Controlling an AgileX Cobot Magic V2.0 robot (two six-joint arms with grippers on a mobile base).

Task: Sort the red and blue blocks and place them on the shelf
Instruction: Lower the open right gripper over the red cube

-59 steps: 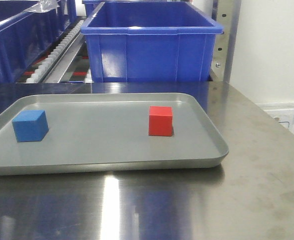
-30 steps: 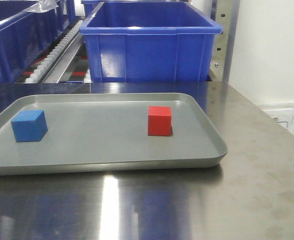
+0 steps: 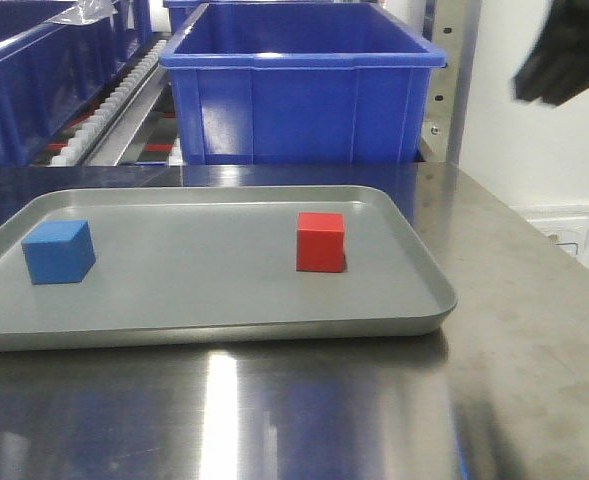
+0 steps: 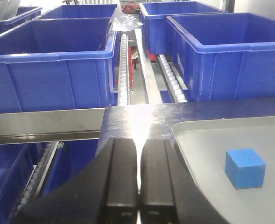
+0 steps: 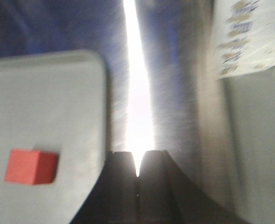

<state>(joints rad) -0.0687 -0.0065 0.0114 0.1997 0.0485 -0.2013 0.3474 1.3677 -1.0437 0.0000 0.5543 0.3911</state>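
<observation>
The red block (image 3: 321,242) stands on the right half of a grey tray (image 3: 224,315), and the blue block (image 3: 59,252) on its left half. Behind the tray rises the shelf (image 3: 455,90) with white roller tracks (image 3: 114,105). My left gripper (image 4: 138,142) is shut and empty, hovering before the shelf's front rail (image 4: 44,123), with the blue block (image 4: 244,168) to its right. My right gripper (image 5: 137,157) is shut and empty, just right of the tray's edge (image 5: 100,93), with the red block (image 5: 31,166) to its left. A dark blurred part of my right arm (image 3: 567,50) shows at the top right.
Large blue bins (image 3: 304,90) sit on the shelf rollers, with more of these bins (image 4: 53,60) in the left wrist view. The tray rests on a shiny steel tabletop (image 3: 514,400). A white printed box (image 5: 249,37) lies to the right, and a wall socket (image 3: 564,232) is beyond the table edge.
A dark, blurred part of my right arm has come into the top right of the front view. Both blocks stay where they were on the tray.
</observation>
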